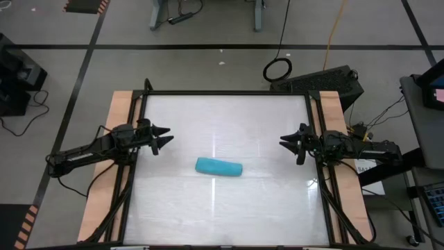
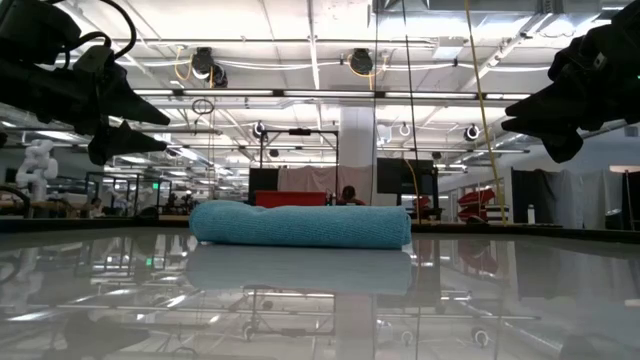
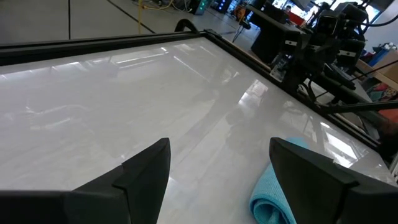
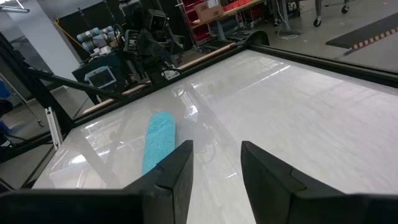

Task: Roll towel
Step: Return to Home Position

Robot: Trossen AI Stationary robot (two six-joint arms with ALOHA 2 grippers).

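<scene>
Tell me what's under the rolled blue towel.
Only the glossy white table; the towel lies straight on it. The patch beneath the roll is covered and cannot be checked. The left gripper and right gripper hover open, apart from it.

White glossy tabletop in a black frame, centre; light wooden boards along its left and right edges; black cable loop and yellow cable on grey floor, upper right; orange-and-black striped mat, upper left corner.
</scene>
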